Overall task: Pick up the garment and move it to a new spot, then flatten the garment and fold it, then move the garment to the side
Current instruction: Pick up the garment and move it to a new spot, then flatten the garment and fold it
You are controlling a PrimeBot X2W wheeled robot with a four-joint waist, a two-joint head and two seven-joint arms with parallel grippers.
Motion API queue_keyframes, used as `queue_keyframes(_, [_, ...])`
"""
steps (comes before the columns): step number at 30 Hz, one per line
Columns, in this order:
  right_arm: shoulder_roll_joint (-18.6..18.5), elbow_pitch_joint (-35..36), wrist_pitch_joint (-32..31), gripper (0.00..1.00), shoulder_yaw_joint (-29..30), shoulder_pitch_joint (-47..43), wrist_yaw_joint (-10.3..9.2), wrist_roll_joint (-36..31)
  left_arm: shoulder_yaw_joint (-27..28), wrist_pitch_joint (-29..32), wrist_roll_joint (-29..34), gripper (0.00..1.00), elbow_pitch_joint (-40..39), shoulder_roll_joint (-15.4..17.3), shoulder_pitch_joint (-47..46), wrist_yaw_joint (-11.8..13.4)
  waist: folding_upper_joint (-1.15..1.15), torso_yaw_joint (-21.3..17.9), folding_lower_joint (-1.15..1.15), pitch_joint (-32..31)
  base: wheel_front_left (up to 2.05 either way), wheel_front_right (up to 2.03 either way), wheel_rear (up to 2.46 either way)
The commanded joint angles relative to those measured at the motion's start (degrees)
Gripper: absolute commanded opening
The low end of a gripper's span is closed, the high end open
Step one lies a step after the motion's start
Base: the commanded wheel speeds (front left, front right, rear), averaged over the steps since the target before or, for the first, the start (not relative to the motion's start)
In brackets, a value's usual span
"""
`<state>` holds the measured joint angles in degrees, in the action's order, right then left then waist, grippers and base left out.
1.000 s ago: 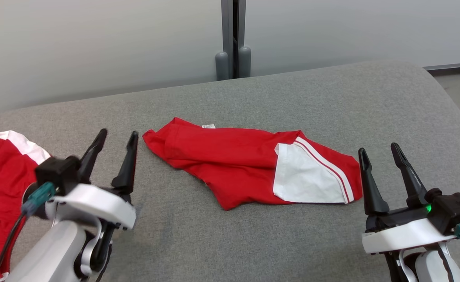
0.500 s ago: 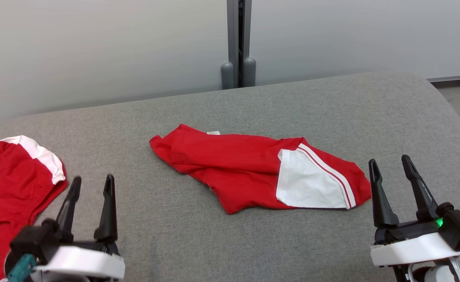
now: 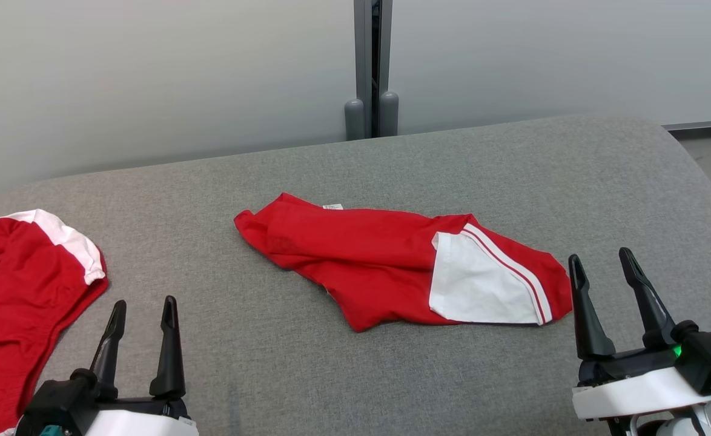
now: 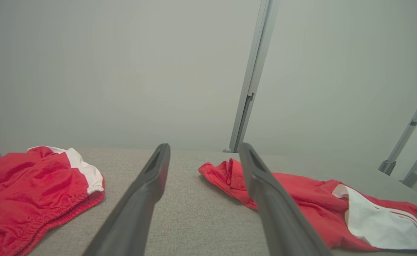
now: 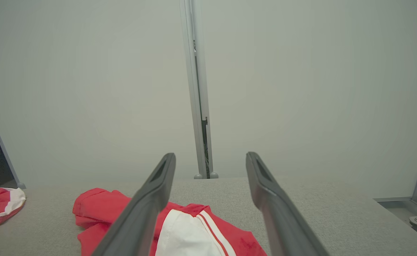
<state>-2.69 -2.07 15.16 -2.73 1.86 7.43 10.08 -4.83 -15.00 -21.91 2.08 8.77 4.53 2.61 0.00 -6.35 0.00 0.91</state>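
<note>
Change: left gripper has drawn back from the red garment to lower left, fingers spread, empty | right gripper lower right, spread, empty, near its white-panelled end | garment centre frame, rumpled; pickup looks yet to start | no bin: second red garment lies loose at left edge on grey cushion

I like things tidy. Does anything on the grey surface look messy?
Yes. The red garment in the middle lies rumpled, with one end flipped to show a white patch. A second red garment sits bunched at the left edge.
</note>
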Motion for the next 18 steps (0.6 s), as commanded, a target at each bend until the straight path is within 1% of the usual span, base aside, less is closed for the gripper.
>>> queue_keyframes(1, [-0.39,0.16,0.08,1.00,-0.05,0.43,0.11,-0.32,0.91,-0.18,0.90,1.00,0.34,-0.42,0.43,-0.81,0.00,0.10,0.00,-0.03,0.00,0.00,0.00])
queue_keyframes(9, [-0.39,-0.26,0.08,1.00,-0.20,0.82,0.11,-0.39,3.44,-0.17,3.55,1.00,2.21,-2.66,-0.44,-3.59,0.00,0.61,0.00,-0.18,0.00,0.00,0.00])
queue_keyframes(18, [-0.39,-0.62,0.08,1.00,-0.39,0.42,0.11,-0.06,4.74,-0.18,4.97,1.00,3.13,-3.82,-1.06,-4.89,0.00,0.86,0.00,-0.22,0.00,0.00,0.00])
